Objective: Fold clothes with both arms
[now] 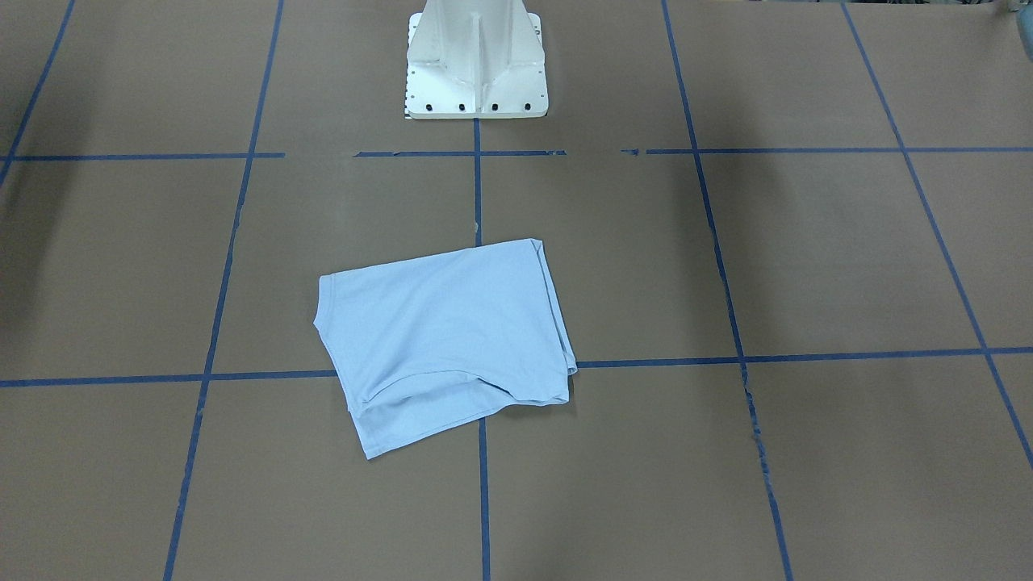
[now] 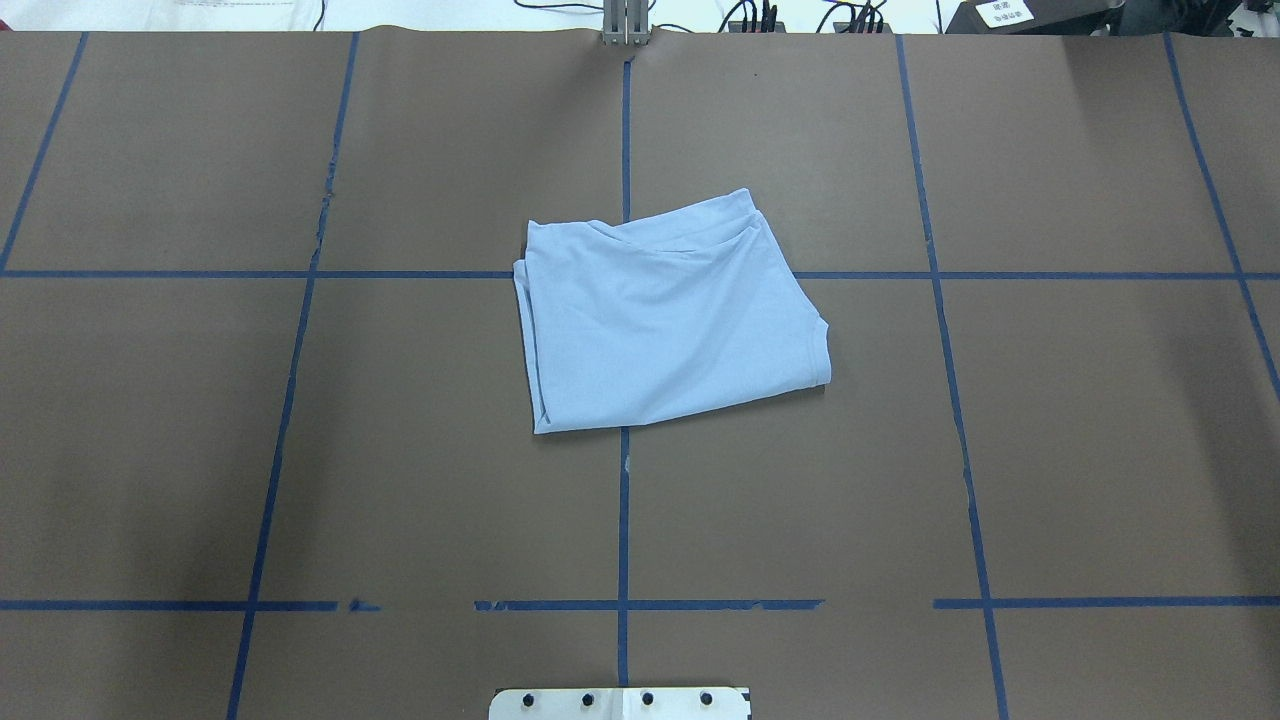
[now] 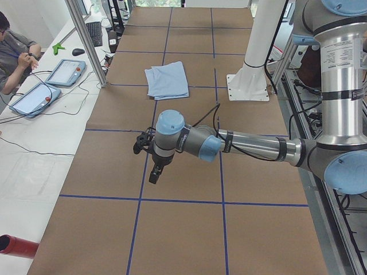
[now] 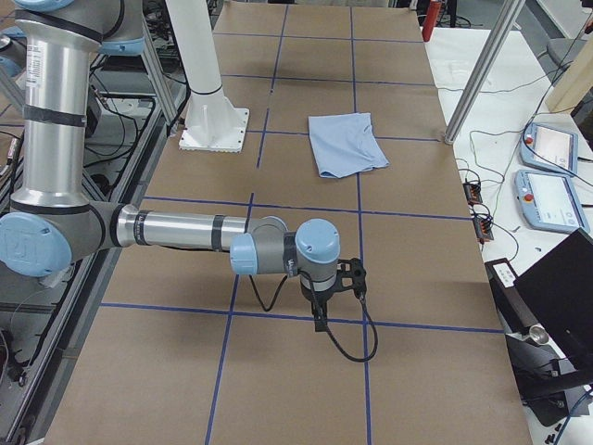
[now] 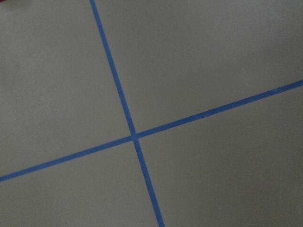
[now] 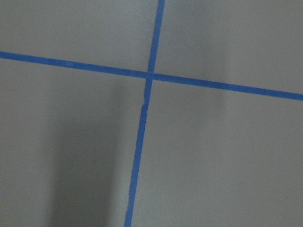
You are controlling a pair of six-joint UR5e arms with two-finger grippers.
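Front-facing, we see the folded T-shirt [image 1: 448,339] flat on the table [image 1: 807,266], at 6 o'clock from the white pedestal [image 1: 476,73]. Overhead, it lies at 12 o'clock from that base. In the side views, the left gripper [image 3: 153,177] and the right gripper [image 4: 320,320] hover well apart from it. Whether their claws are apart or together, we cannot tell.

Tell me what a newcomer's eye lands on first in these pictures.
The light blue T-shirt, folded into a rough rectangle, lies at the middle of the brown table gridded with blue tape. The silver-grey, blue-capped left arm and the matching right arm stretch out low over the tape lines at opposite ends of the table, both far from the shirt.
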